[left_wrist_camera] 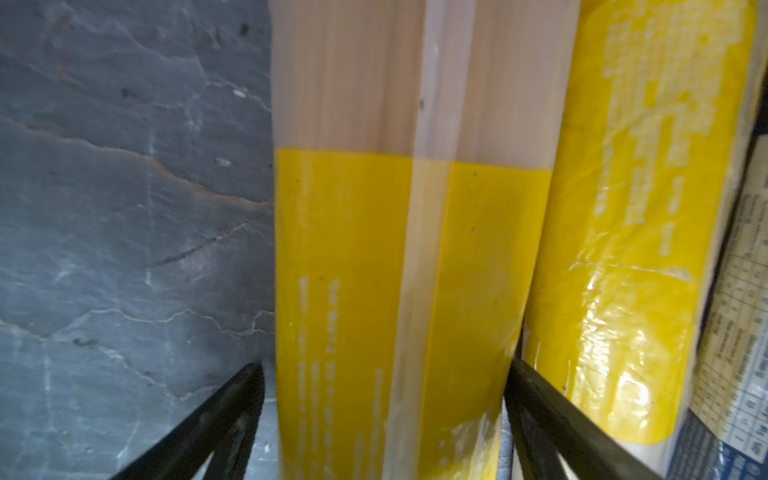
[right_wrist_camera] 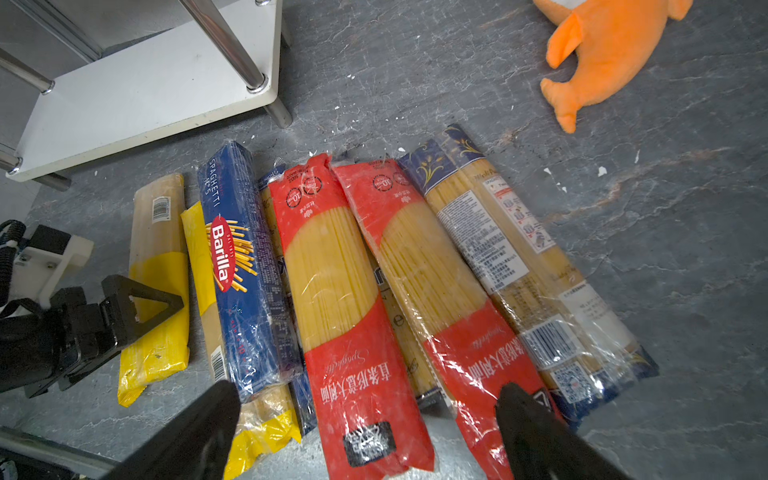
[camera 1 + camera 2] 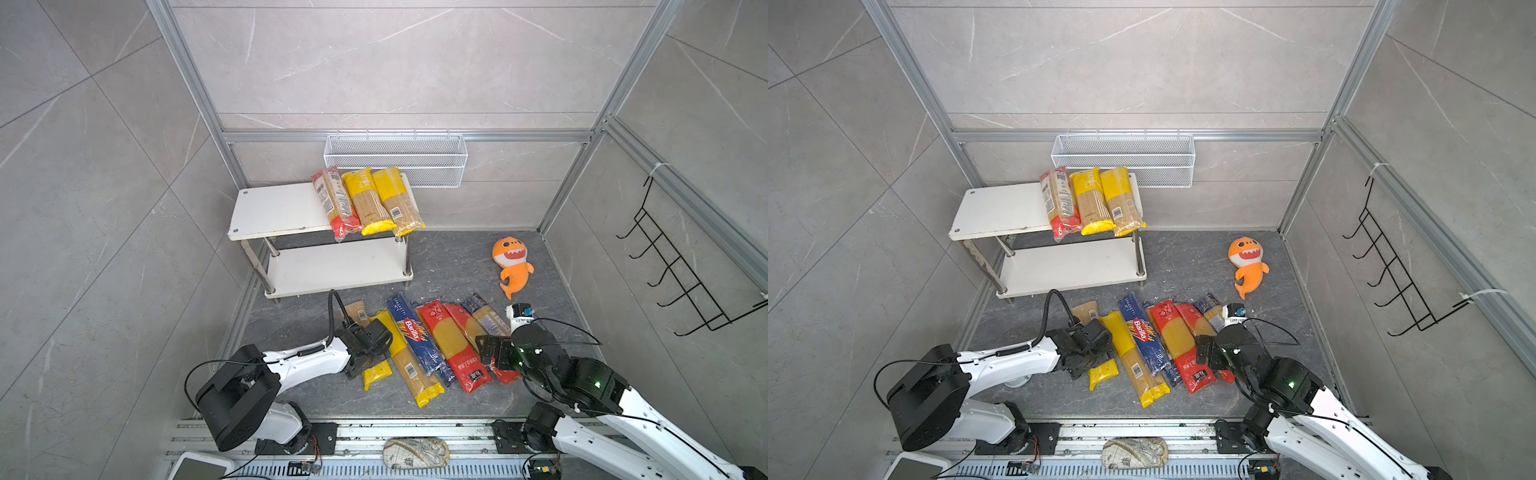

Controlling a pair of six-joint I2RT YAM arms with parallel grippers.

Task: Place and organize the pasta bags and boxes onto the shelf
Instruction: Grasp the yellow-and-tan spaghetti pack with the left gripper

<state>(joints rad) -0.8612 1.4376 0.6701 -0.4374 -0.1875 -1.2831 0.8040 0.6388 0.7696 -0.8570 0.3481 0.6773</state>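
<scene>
Straddling the yellow-ended pack (image 1: 390, 291), the jaws of the left arm (image 3: 307, 361) stood spread, not clenched; those of the right arm (image 3: 540, 349) hung released. Before the shelf (image 3: 274, 208) lay the other packs (image 3: 415, 332); three more packs (image 3: 368, 203) rested on its upper board. Packs were judged light, brittle, slippery-filmed; grasp point: mid-length, across the width.

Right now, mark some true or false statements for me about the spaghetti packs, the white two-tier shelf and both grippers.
1. Three clear spaghetti packs lie on the top board of the white two-tier shelf. True.
2. The dark-blue Barilla pack lies on the shelf's lower board. False: it lies on the grey floor.
3. The left gripper stands open astride a yellow-ended pack. True.
4. The right gripper is shut on a red-ended pack. False: it stands open above it.
</scene>
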